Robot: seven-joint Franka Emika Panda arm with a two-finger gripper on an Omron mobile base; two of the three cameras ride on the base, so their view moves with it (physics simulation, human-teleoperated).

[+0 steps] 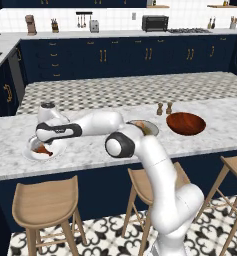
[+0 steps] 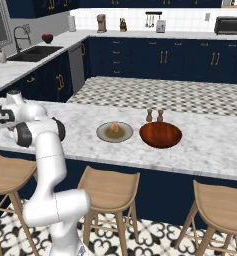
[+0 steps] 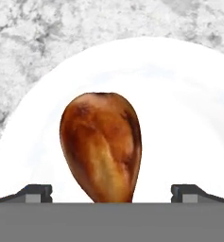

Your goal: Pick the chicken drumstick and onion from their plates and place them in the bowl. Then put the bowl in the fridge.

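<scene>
End effector (image 3: 111, 194) spread, chicken drumstick (image 3: 102, 144) between fingertips

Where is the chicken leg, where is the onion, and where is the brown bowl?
chicken drumstick (image 3: 101, 144): hand view, the middle of its fat glazed end, on the white plate.
onion (image 2: 114, 128): right base view, the middle of the ball, on the grey-rimmed plate.
bowl (image 1: 186, 123): left base view, its inner floor.

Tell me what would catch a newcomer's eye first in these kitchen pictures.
Probably the white robot arm bent low over the marble counter, its gripper open around a glazed chicken drumstick lying on a white plate. Next, the reddish-brown bowl to the right on the same counter, with an onion on a grey-rimmed plate beside it and two small shakers just behind.
</scene>
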